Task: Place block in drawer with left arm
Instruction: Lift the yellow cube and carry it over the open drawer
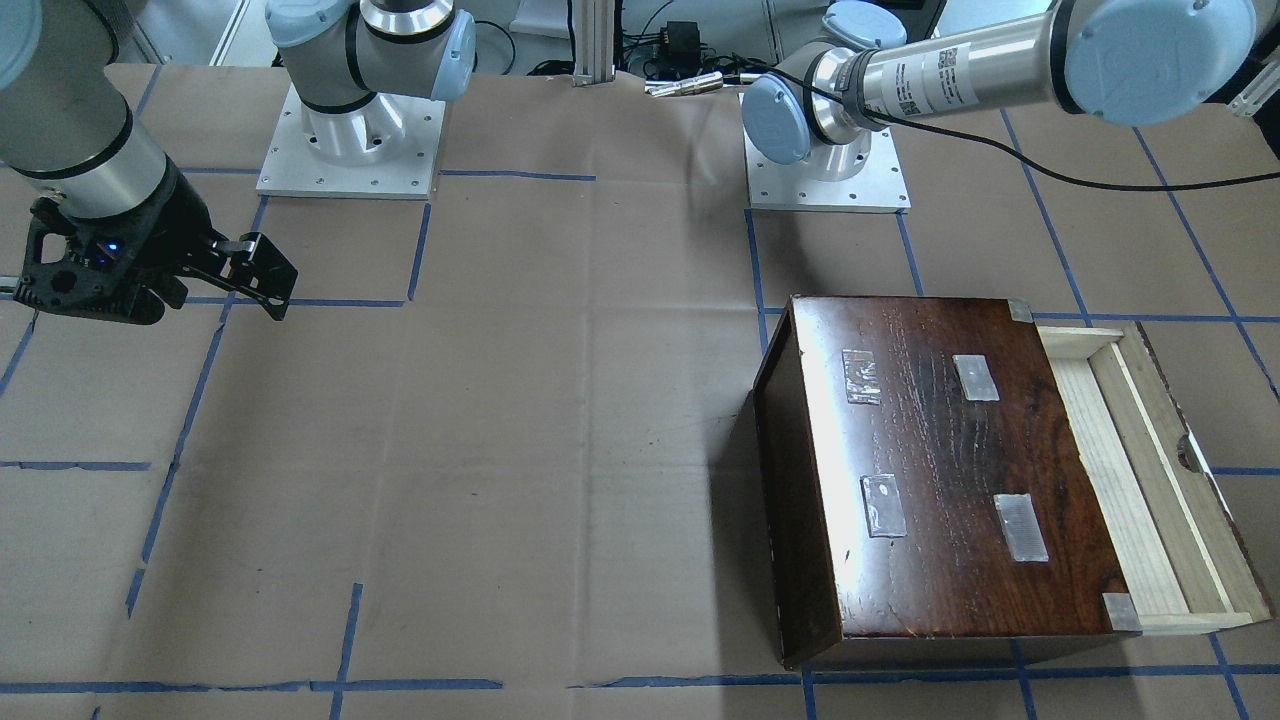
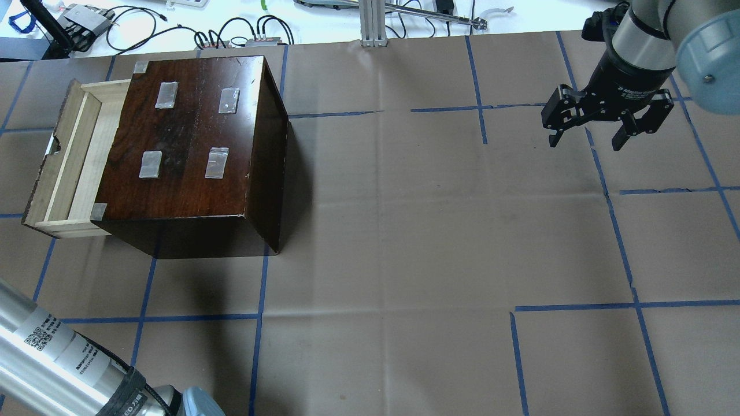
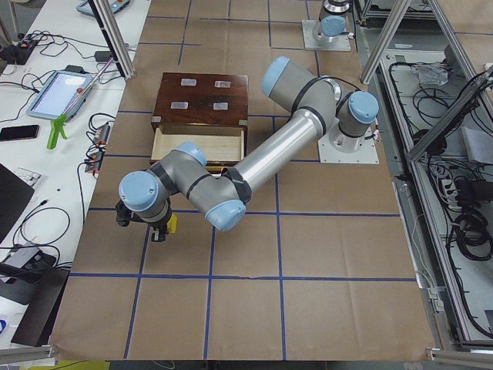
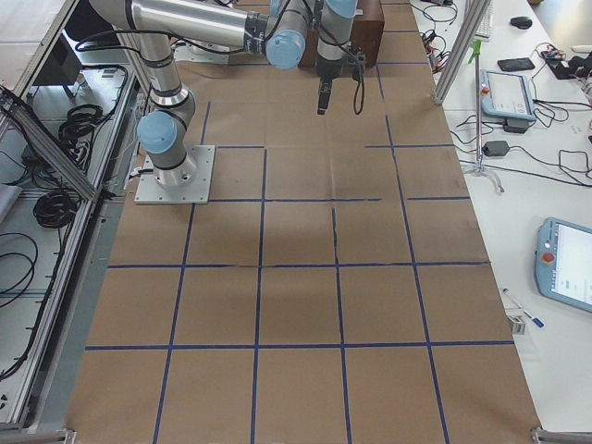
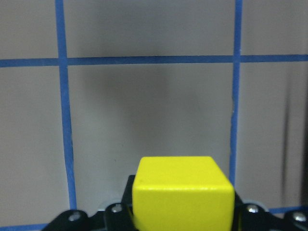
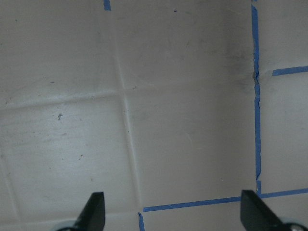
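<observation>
The left pincer (image 3: 156, 228) is pinching the yellow block (image 5: 183, 192); in the left wrist view the block sits clamped between the black finger parts, lifted above the table (image 2: 404, 231) and its blue tape lines (image 5: 62, 120). From the table's left end, the block (image 3: 172, 223) shows at the pincer's side, out in front of the drawer (image 3: 199, 142) and well apart from it; the left arm (image 3: 269, 150) bends back on itself there, its forearm crossing this view between pincer and drawer and covering the drawer's front corner nearest the robot.

The drawer (image 2: 69, 156) stands pulled out of the dark wooden box (image 2: 191, 133), its pale tray open upward; the box top covers the inner part of the tray. Four tape patches (image 2: 166, 94) lie on the box top, more at its corners. A black cable (image 1: 1050, 170) runs loose from the left arm's upper tube.

The right pincer (image 2: 585, 141) hangs over bare brown paper at the far side of the table, well apart from box and block; it is spread wide, its fingertips (image 6: 94, 211) at opposite edges of the right wrist view with nothing between them. Beyond the table's edge lies a bench with cables and a tablet-like pendant (image 3: 60, 92).
</observation>
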